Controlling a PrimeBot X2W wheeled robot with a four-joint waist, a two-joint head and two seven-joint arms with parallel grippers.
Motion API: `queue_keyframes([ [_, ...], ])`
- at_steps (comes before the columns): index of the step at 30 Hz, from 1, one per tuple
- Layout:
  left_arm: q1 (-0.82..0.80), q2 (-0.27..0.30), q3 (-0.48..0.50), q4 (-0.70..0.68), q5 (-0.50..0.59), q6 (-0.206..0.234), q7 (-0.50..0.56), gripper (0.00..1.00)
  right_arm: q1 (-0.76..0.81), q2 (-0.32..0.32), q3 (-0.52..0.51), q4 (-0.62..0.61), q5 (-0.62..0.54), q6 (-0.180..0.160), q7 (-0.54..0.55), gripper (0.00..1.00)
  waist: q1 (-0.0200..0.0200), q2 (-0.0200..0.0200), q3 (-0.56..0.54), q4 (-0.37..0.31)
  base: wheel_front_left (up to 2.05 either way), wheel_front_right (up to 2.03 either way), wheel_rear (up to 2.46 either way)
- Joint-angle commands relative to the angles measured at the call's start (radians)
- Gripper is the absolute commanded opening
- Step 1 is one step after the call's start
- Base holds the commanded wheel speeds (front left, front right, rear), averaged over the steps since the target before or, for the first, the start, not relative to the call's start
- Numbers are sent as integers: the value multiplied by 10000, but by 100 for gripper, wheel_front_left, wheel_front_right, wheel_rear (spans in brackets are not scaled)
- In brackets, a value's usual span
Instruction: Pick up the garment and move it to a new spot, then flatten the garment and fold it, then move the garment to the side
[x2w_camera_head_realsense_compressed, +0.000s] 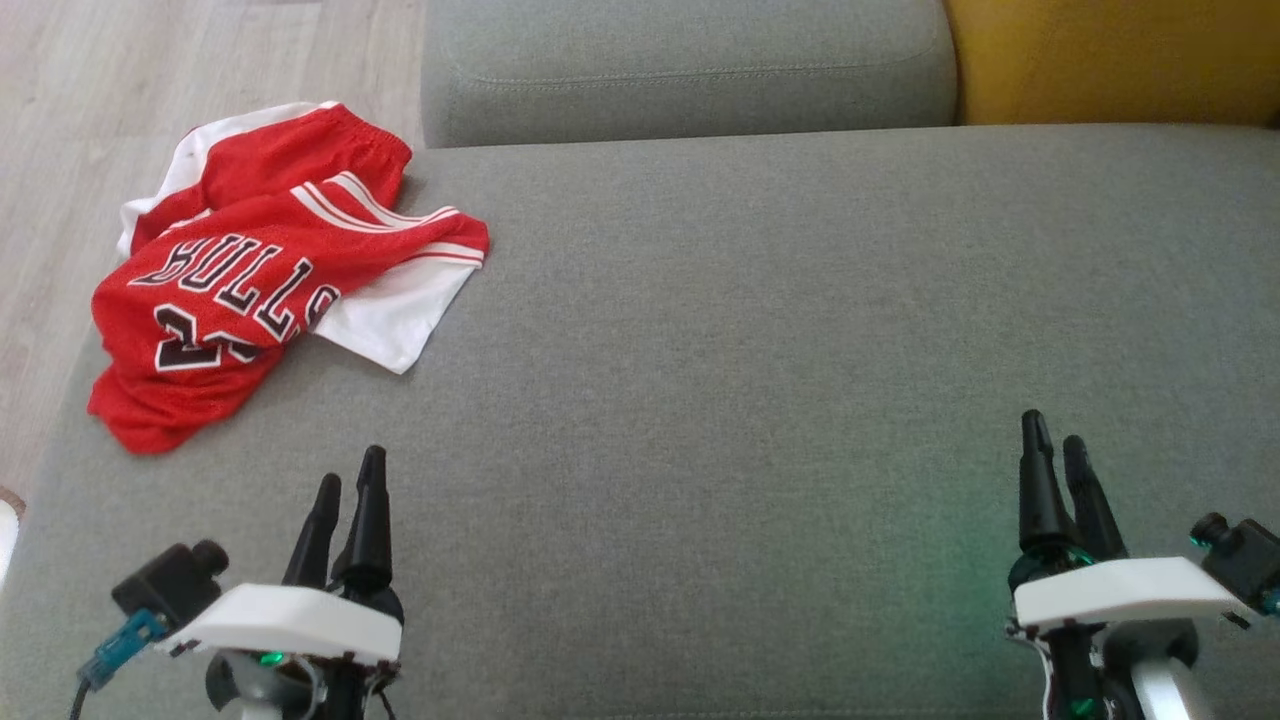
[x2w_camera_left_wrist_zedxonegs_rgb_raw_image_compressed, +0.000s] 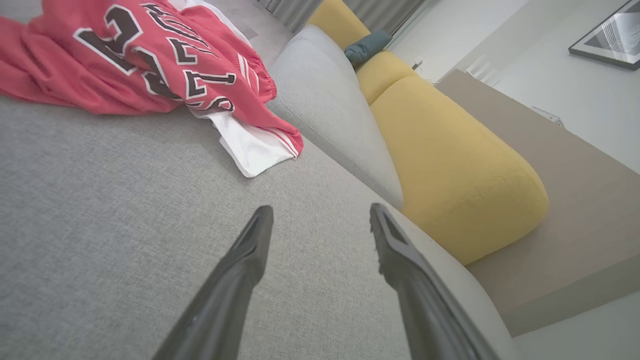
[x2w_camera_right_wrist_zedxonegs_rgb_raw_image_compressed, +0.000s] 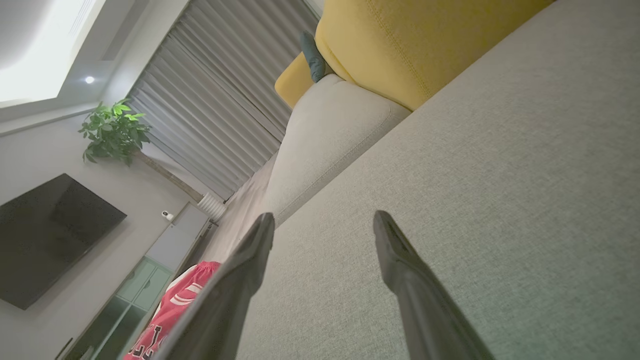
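Garment (x2w_camera_head_realsense_compressed: 270, 290) in red and white lies crumpled at the far left corner of the grey sofa seat (x2w_camera_head_realsense_compressed: 750, 350), beside a grey back cushion (x2w_camera_head_realsense_compressed: 690, 70), a yellow cushion (x2w_camera_head_realsense_compressed: 1110, 60) farther right. Left gripper (x2w_camera_head_realsense_compressed: 350, 470) and right gripper (x2w_camera_head_realsense_compressed: 1054, 432) hover wide open and empty, bare upholstery between them and it.

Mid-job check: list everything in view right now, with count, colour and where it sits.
garment: 1 crumpled heap, red and white with black lettering, far left of the seat
seat cushion: 1, grey, under both grippers
back cushion: 1, grey, behind the seat
yellow cushions: 2, one right of the back cushion, one beyond it
pillow: 1, dark teal, between the yellow cushions
floor: pale wood, left of the sofa
plant: 1, green, by the curtains
curtains: grey, far wall
TV: 1, black, on the wall
left gripper: 1, dark fingers, open, near the garment
right gripper: 1, dark fingers, open, over bare seat
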Motion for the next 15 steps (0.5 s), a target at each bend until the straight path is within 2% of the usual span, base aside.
queue_keyframes([
  [1, -384, 135, 105, -442, 346, 41, -134, 100, -403, -65, 181, -433, -343, 45, -148, 100, 0, 0, 15, 4, 0, 0, 0],
  [15, -463, 156, -145, -599, 2128, 203, -543, 100, -530, -75, 399, -528, -2233, 54, -561, 100, 0, 0, 111, 24, 0, 0, 0],
])
